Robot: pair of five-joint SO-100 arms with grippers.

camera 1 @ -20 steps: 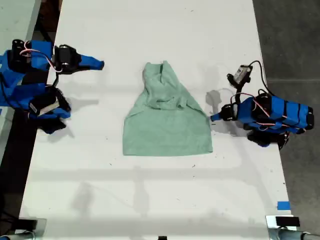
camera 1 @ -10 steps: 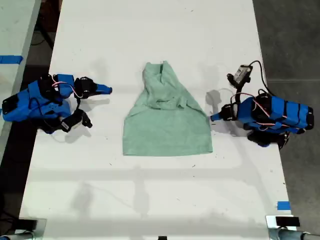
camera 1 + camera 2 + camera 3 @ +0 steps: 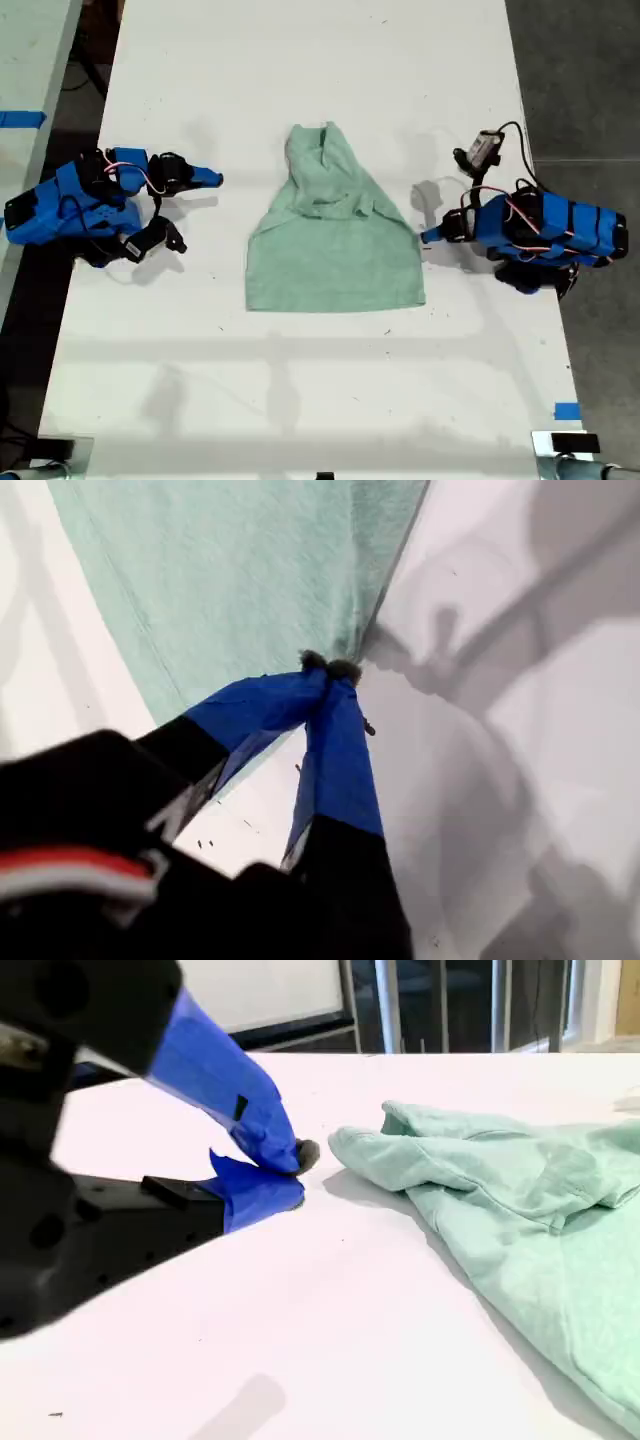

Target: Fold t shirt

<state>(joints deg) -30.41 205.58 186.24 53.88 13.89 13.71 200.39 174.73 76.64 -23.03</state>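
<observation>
T shirt (image 3: 335, 235): laid partly folded at mid-desk (image 3: 300, 400), upper part gathered narrow, lower hem flat and square, presumably readied for the next fold.
First gripper (image 3: 328, 666): pressed together at the shirt's side edge on the exterior view's right; fabric between the tips cannot be confirmed.
Second gripper (image 3: 290, 1172): tips pressed together, nothing held, held above the desk well apart from the shirt.

1. A robotics lab: a long white bench (image 3: 300, 400) fills the exterior view, on dark grey floor (image 3: 590, 80).
2. Blue tape markers (image 3: 566, 411) at lower right and far left.
</observation>
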